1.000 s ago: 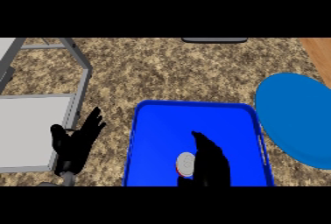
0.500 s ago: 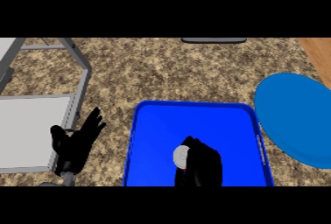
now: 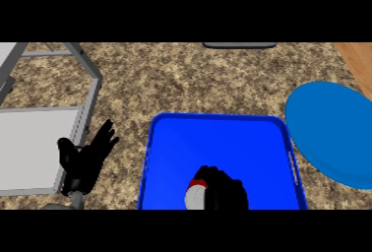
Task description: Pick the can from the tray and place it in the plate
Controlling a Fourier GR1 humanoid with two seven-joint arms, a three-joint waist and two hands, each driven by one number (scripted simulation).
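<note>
Our black right hand (image 3: 224,191) was curled round the red white-topped can (image 3: 194,196) in the blue rectangular tray (image 3: 218,135); our black left hand (image 3: 85,161) rested open beside the tray.

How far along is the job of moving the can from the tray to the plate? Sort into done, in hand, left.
Done: the right hand is at the can in the blue tray. In hand: its fingers curl round the can, not yet lifted. Left: lift it, carry it right and set it on the blue plate. The left hand rests open beside the tray.
</note>
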